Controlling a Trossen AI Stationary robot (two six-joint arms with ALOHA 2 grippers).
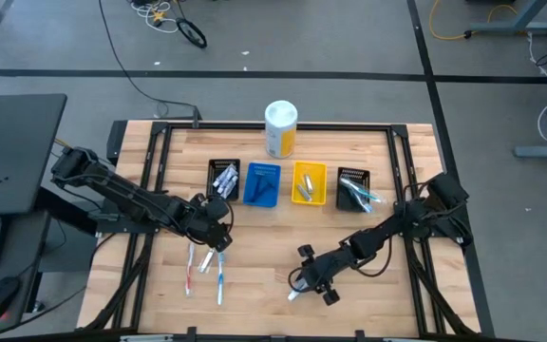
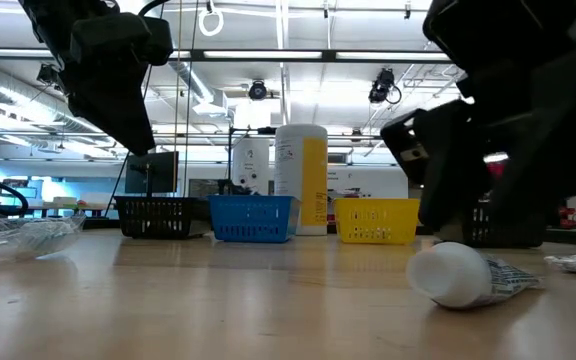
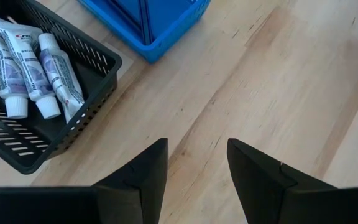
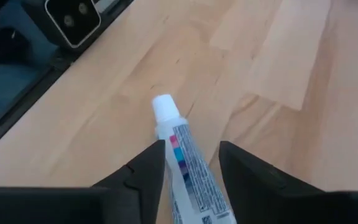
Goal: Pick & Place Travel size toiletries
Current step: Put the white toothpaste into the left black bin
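A small white tube with a white cap lies flat on the wooden table near its front edge; it also shows in the low view as the tube. My right gripper is open, slanting down over the tube, one finger on either side of its body. My left gripper hangs open over bare wood beside the left black bin, which holds three tubes. A red toothbrush and a blue toothbrush lie on the table just in front of my left gripper. My right gripper has its fingers along the tube's two long sides, coming from above at a slant. One finger stands right against the tube's side; I cannot tell whether it touches. The tube lies flat on the table.
Four small bins stand in a row at mid-table: black, blue, yellow and black with teal toothbrushes. A big white-and-yellow canister stands behind them. Bare wood lies between the two arms.
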